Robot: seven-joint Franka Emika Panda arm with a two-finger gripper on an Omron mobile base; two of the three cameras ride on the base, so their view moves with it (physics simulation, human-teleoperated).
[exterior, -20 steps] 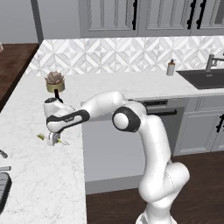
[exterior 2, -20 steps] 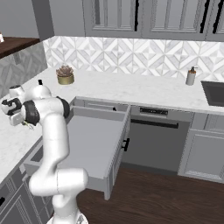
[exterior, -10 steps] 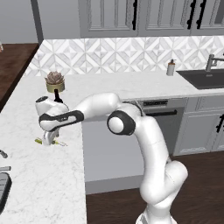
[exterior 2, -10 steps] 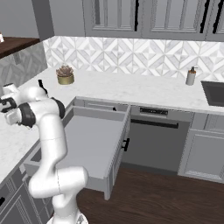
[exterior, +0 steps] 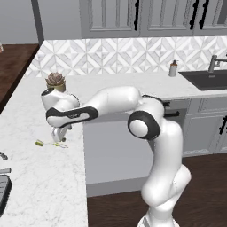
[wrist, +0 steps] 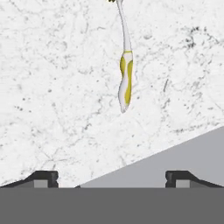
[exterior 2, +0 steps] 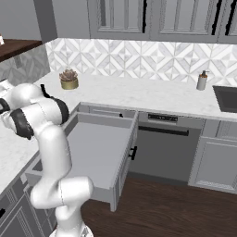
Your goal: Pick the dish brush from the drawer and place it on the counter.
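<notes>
The dish brush (exterior: 51, 143) lies flat on the white marble counter (exterior: 40, 181), close to its edge, with nothing holding it. My gripper (exterior: 57, 134) hangs just above it, pointing down. In the hand view the brush (wrist: 125, 74) lies lengthwise ahead of the gripper (wrist: 112, 178), yellow-green grip near me, its head cut off at the top edge. The two fingertips (wrist: 46, 177) stand far apart, open and empty. The drawer (exterior 2: 92, 143) is pulled out, its grey tray bare, and a corner of it (wrist: 183, 157) shows beside the counter (wrist: 57, 87).
A potted succulent (exterior: 55, 80) stands on the counter just behind my hand. A soap bottle (exterior: 173, 68) and the dark sink (exterior: 206, 80) are far to the right. A dark object (exterior: 2, 190) sits at the counter's near left. The dishwasher (exterior 2: 166, 148) adjoins the open drawer.
The hand has lifted slightly off the counter and the elbow has swung. The brush stays lying where it was on the marble.
</notes>
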